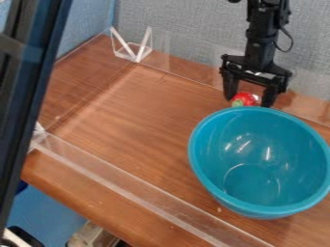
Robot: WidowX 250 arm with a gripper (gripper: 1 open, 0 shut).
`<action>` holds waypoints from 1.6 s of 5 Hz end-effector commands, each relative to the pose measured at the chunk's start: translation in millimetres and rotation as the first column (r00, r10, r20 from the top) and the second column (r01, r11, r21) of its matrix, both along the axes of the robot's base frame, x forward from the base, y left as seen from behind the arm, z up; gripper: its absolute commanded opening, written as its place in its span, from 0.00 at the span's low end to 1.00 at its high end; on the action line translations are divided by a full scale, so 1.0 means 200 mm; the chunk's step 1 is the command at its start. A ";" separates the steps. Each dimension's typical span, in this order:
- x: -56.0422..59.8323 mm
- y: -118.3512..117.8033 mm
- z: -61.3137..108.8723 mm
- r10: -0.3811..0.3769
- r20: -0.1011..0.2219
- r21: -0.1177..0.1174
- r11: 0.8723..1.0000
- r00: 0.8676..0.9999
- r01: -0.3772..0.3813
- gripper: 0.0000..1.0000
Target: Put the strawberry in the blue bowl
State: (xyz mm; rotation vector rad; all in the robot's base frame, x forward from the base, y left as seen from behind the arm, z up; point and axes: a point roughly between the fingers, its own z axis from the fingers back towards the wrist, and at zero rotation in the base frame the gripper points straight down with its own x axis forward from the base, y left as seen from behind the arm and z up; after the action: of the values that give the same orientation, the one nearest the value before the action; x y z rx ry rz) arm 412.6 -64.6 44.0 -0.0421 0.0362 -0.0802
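Gripper points down, jaws wide, straddling the strawberry on the table. Grasping step: closing comes next, then lifting to the bowl.

Strawberry on table, behind bowl.

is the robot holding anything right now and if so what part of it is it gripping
Nothing is held. The gripper is open, its fingers straddling the strawberry, which sits on the table behind the blue bowl.
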 end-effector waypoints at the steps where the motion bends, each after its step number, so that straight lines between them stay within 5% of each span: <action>1: 0.03 -0.02 0.11 -0.012 0.070 -0.002 1.000 0.997 0.012 1.00; 2: 0.03 -0.03 0.10 -0.010 0.071 0.001 1.000 0.997 0.010 0.00; 5: -0.03 -0.05 0.25 -0.024 0.138 0.001 1.000 0.990 0.024 0.00; 7: -0.19 -0.06 0.60 -0.030 0.265 0.001 1.000 0.964 0.031 0.00; 8: -0.31 -0.08 0.69 -0.034 0.283 -0.002 0.999 0.958 0.036 0.00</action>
State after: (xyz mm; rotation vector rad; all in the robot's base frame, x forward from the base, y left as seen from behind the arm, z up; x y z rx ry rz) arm 353.5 -80.6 157.4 -0.0282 -0.1851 -0.1170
